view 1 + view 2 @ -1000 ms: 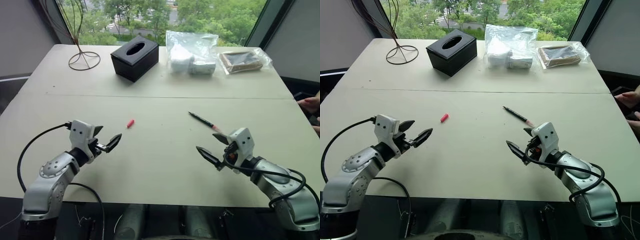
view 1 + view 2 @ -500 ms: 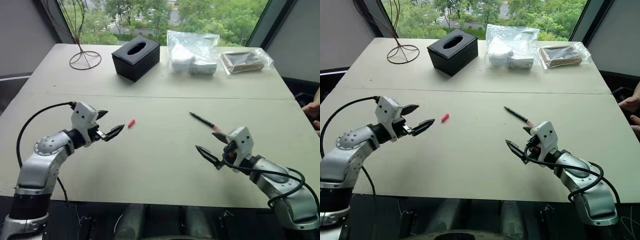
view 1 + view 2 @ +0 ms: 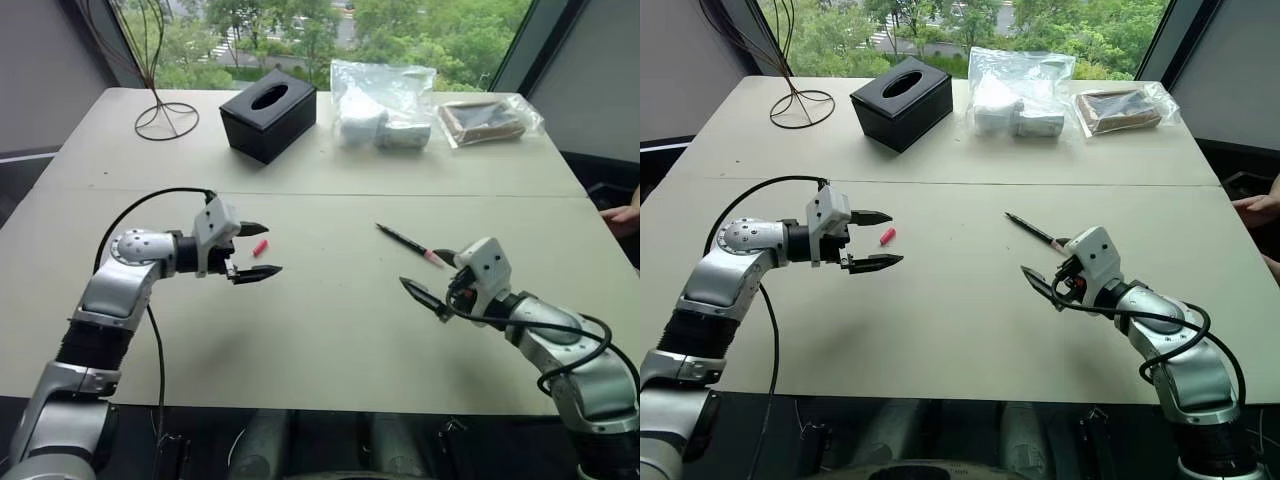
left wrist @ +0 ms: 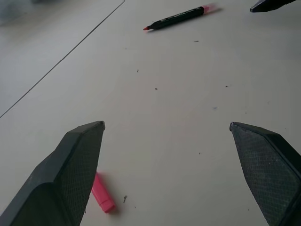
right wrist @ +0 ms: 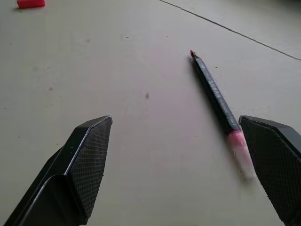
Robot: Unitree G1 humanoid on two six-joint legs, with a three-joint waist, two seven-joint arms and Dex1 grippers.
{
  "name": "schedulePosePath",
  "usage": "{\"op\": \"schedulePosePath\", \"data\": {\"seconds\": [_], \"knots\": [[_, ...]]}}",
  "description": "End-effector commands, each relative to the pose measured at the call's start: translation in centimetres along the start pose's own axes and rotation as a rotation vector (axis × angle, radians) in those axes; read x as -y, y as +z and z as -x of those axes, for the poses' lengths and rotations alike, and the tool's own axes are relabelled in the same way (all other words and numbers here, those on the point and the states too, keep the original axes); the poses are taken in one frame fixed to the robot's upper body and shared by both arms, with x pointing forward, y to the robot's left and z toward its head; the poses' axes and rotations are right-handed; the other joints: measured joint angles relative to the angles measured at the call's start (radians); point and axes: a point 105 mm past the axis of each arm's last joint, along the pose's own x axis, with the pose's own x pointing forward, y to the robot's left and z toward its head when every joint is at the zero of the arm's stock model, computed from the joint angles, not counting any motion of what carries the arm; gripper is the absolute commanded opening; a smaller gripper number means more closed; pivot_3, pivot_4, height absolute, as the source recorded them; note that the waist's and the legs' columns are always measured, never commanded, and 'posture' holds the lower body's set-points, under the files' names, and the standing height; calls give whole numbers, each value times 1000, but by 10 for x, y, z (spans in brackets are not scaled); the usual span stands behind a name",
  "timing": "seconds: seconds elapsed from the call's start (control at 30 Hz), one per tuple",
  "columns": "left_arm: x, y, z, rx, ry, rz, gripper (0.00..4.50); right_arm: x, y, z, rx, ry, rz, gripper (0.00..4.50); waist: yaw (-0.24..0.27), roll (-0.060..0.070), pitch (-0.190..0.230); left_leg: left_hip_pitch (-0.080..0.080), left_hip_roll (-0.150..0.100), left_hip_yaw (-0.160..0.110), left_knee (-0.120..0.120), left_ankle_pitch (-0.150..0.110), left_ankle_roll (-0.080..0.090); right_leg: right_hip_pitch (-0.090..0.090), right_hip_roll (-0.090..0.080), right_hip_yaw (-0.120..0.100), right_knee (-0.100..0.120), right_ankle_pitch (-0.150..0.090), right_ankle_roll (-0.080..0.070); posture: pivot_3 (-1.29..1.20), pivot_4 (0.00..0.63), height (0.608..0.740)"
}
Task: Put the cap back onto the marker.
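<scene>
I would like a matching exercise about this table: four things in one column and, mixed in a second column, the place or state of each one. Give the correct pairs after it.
Things:
1. the cap
2. the marker
3. the black tissue box
4. the left gripper

Places or states:
A. at the far side of the table, next to clear plastic bags
B. open, one finger on each side of a small pink thing
C. lying uncapped in front of the right gripper
D. lying on the table between two black fingers

Pairs: 1-D, 2-C, 3-A, 4-B
</scene>
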Motion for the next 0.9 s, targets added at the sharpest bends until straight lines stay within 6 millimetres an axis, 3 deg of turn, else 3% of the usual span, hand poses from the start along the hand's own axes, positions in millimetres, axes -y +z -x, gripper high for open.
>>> {"op": "schedulePosePath", "data": {"seconds": [0.03,0.17,0.33,0.5,0.73,0.9], "knots": [[-4,9,-4,30,-2,-34,4462,12,17,-20,35,40,66,4492,-4,0,0,0,0,0,0,0,0,0,1,0,1,0,0,0,150,740],[-3,12,-10,52,-4,-32,4462,17,24,-53,25,138,97,4492,-8,0,1,0,0,0,0,0,0,0,3,0,2,2,4,0,150,740],[1,14,-7,67,15,-28,4462,19,19,-76,-5,223,102,4492,-11,0,1,0,-1,0,0,0,0,0,3,0,3,2,4,0,150,740],[4,13,1,71,57,-12,4462,21,7,-85,-47,284,90,4492,-18,0,1,1,-2,0,0,0,0,0,3,0,4,2,4,0,150,740],[9,10,5,68,92,3,4462,27,7,-93,-42,292,59,4492,-27,0,1,2,-1,-1,0,1,-1,0,3,1,6,2,4,0,150,740],[11,8,5,61,96,8,4462,18,10,-100,-40,326,73,4492,-29,0,1,3,-2,-1,0,2,-2,0,3,1,7,2,4,0,150,740]]}}
